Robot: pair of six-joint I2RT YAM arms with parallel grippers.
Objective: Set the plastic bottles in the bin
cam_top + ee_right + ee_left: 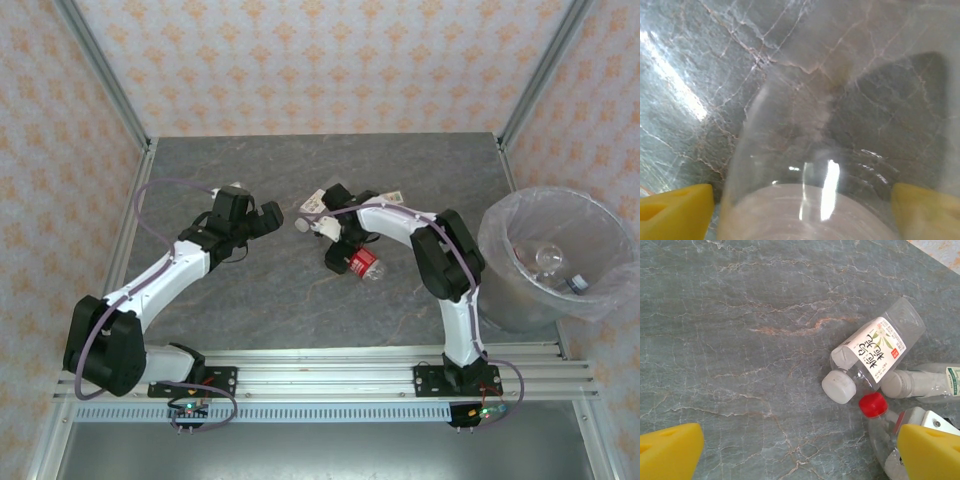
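Clear bottle [820,200] between parted right jaws

The table [740,315] looked like grey stone with pale veins, smooth and almost matt; in the right wrist view a bright glare lay on it. The labelled bottle [875,352] was of clear, glossy plastic; its label looked printed and slightly shiny; its white cap [839,386] and the red cap [873,404] beside it were of duller plastic. The bin [548,193] carried a crinkled translucent film, shining at the folds; the finger pads [670,450] were yellow and matt; the rails [330,365] were of pale brushed metal; the walls [330,60] looked like matt patterned paper.
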